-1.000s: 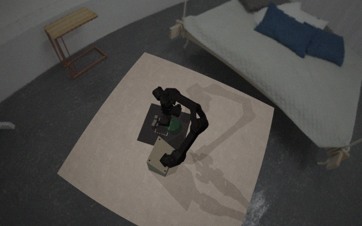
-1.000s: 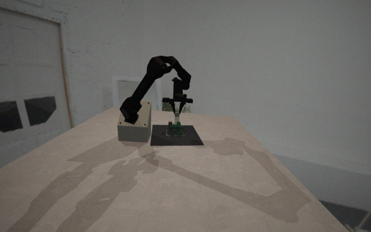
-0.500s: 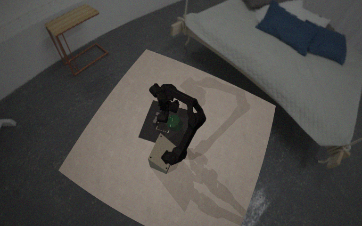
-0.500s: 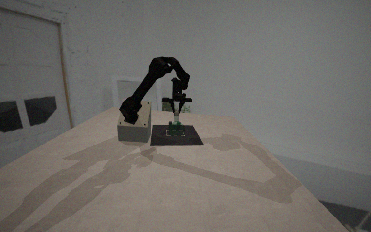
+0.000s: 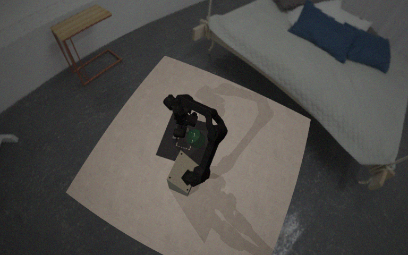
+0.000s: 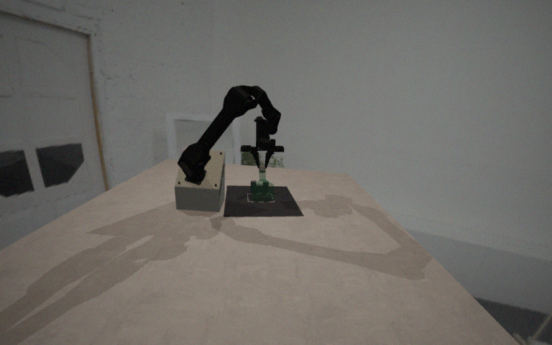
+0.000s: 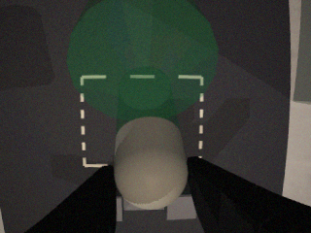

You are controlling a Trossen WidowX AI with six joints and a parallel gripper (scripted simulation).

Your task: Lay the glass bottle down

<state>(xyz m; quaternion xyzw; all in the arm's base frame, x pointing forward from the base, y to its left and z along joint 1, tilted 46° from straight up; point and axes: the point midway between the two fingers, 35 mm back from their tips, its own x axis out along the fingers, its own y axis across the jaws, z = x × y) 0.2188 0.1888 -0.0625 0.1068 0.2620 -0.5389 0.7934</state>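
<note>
Bottle: the green glass bottle (image 5: 193,136) (image 6: 269,189) (image 7: 141,44) is above the dark mat, neck end up and body below; it is not lying on its side. The views do not settle its exact lean or whether its bottom touches the mat.
Hand: the gripper (image 5: 185,124) (image 6: 261,167) (image 7: 151,171) is closed around the pale top end (image 6: 261,166) (image 7: 151,167) of the bottle, with a dark finger on either side.
Outline: the dashed outline (image 5: 183,147) (image 6: 260,202) (image 7: 83,130) is marked on the mat; from above, the green body overlaps part of it and reaches beyond it.
Rest: the grey rest (image 5: 174,137) (image 6: 253,186) (image 7: 181,208) stands on the mat just beside the outline, partly hidden by the hand in the top view. The neck is not lying in it.
Mat: the dark mat (image 5: 164,151) (image 6: 284,209) lies on the desk (image 5: 120,168) (image 6: 284,284), nearer the upper-left and upper-right edges than the right-hand edge in the top view.
Arm: the black arm (image 5: 210,150) (image 6: 218,128) rises from a pale box (image 5: 177,168) (image 6: 199,199) and bends over the mat. That box is on the mat's side away from the desk's uppermost corner in the top view.
</note>
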